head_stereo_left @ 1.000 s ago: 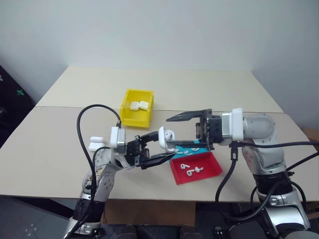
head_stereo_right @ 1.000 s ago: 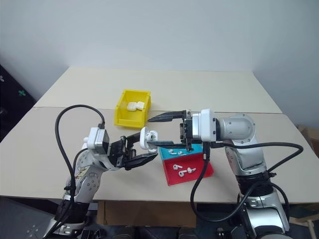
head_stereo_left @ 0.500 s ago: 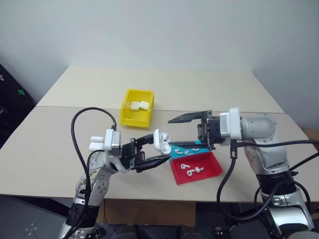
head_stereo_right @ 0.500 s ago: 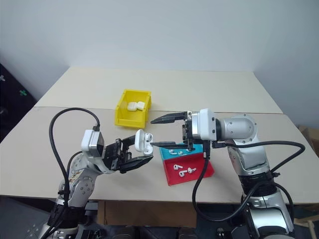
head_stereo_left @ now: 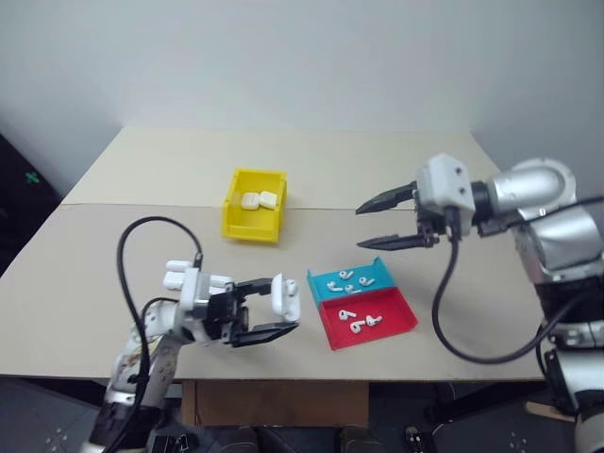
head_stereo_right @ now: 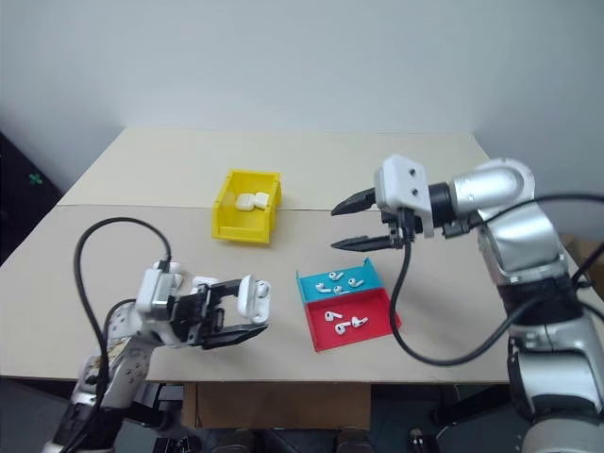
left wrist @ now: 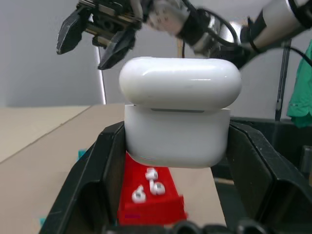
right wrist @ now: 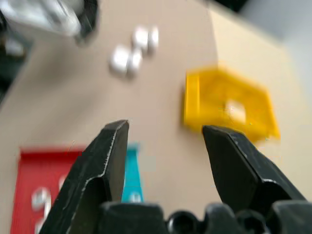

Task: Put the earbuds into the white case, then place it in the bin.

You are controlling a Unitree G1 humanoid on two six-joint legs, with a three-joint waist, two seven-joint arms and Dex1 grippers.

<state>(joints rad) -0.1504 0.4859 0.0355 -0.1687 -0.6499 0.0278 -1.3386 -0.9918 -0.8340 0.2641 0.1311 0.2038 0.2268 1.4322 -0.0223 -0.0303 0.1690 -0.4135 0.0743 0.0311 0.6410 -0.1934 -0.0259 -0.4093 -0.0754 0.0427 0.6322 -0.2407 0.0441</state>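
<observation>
Clamping the white case (left wrist: 179,114), left end effector (head_stereo_left: 264,311), right end effector (head_stereo_left: 392,220) apart, lid seam visible wrist-side.

Left gripper (head_stereo_left: 274,310) jaws clamped low; right gripper (head_stereo_left: 392,219) jaws apart, raised.

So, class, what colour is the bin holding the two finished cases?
Bright yellow; the bin shows best in the left eye view.

No readable text, label, brand, number or sign on anything in view.
</observation>
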